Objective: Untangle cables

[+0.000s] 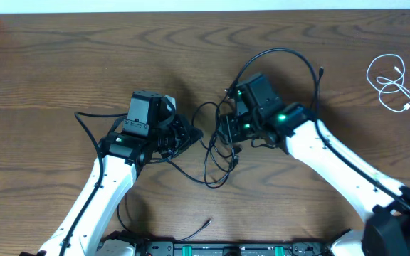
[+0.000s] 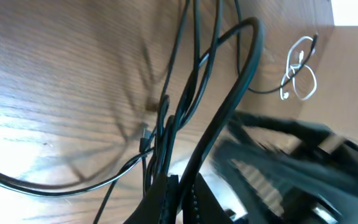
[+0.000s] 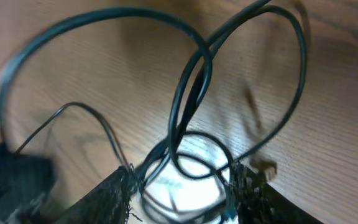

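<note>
The black cables [image 1: 216, 158] hang in a tangle above the wooden table between my two grippers, and one loop [image 1: 290, 54] arcs up behind the right wrist. My left gripper [image 1: 189, 136] is shut on a black cable [image 2: 229, 106], pinched between its fingers [image 2: 180, 200]. My right gripper [image 1: 225, 128] is open, with black cable loops [image 3: 191, 81] lying between its spread fingers [image 3: 182, 193]. The short white cable [image 1: 392, 84] lies coiled alone at the far right. It also shows in the left wrist view [image 2: 300, 74].
A loose black cable end [image 1: 203, 225] lies near the front edge by the arm bases [image 1: 212, 249]. A thicker black lead [image 1: 84, 122] runs along the right arm. The table's far edge [image 1: 191, 12] is at the top.
</note>
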{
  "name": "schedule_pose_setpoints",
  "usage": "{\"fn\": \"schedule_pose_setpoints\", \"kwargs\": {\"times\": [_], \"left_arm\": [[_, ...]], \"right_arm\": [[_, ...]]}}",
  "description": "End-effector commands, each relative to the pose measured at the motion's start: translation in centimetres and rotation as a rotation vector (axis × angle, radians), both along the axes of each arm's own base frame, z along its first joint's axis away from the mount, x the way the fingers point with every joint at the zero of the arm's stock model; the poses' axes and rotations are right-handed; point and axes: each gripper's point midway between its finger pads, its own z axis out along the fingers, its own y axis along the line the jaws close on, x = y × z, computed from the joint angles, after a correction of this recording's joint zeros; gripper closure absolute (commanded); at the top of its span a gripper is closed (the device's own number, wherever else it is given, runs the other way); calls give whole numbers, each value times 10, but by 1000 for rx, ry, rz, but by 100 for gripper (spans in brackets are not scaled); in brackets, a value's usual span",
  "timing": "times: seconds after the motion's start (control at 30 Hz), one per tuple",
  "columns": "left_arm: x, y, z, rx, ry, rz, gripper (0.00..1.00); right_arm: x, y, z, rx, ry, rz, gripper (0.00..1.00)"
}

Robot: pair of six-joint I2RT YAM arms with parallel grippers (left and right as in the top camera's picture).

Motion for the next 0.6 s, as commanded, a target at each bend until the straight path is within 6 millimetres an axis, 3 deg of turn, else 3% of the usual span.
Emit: {"fn": "schedule_pose_setpoints", "kwargs": {"times": [0.0,0.23,0.37,0.57], "left_arm": [[-5,-7,4,-53,28,-24,92],[-5,-7,4,-56,28,-26,92],[-4,-6,3,-46,25,-20,92],[4,8,-7,49,-8,21,93]], "right_arm": [[3,1,-21,-31,32,-37,49],[14,8,-34,-23,23,-39,53],[15,6,-33,-21,20,-44,99],[15,2,-11,67,25,0,99]]}}
